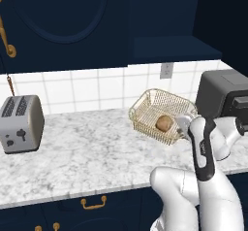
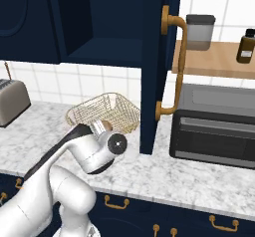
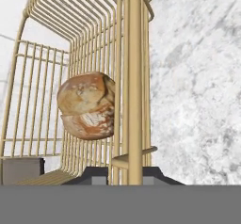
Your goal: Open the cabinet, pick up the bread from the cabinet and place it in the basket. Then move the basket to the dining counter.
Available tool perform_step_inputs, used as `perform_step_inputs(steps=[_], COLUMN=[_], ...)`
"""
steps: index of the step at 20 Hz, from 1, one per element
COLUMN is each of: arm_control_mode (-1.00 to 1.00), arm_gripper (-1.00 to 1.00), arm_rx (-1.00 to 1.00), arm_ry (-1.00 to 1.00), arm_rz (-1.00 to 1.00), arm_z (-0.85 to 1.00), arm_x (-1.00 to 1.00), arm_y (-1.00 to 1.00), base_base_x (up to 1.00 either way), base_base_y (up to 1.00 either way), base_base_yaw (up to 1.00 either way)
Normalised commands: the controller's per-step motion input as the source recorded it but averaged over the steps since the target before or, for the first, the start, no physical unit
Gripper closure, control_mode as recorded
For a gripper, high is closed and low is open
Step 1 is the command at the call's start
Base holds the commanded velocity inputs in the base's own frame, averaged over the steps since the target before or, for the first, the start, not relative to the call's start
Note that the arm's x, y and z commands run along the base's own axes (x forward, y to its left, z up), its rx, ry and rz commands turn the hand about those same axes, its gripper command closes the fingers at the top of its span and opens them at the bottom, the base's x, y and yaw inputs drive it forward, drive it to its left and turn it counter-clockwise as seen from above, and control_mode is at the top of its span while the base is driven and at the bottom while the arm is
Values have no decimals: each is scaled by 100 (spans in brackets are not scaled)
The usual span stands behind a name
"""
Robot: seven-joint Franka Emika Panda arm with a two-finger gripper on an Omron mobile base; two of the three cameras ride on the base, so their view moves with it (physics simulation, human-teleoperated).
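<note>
Inside the basket (image 1: 162, 109), at about eleven o'clock from the gripper (image 3: 127, 173) in the hand view, lies the bread (image 3: 87, 105). The jaws pinch the basket's near rim wire (so any carry toward the dining counter hangs off that one edge).

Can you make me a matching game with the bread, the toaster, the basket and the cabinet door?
Things:
1. bread
2. toaster
3. basket
4. cabinet door

Places or states:
A. swung open, edge toward us
B. lying inside the basket
C. tilted on the marble counter, its rim in the gripper
D. standing at the far left of the counter

Pairs: 1-B, 2-D, 3-C, 4-A
</note>
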Motion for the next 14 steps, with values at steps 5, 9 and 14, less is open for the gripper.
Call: perform_step_inputs(steps=[5, 9, 14], arm_control_mode=[-100, -100, -100], arm_gripper=[100, 100, 100], arm_rx=[-2, -1, -4], arm_ry=[12, 13, 1], arm_rz=[-20, -18, -16], arm_z=[61, 48, 52], arm_x=[-13, -38, -36], arm_y=[31, 8, 6], base_base_x=[0, 0, 0], base_base_y=[0, 0, 0], base_base_yaw=[0, 0, 0])
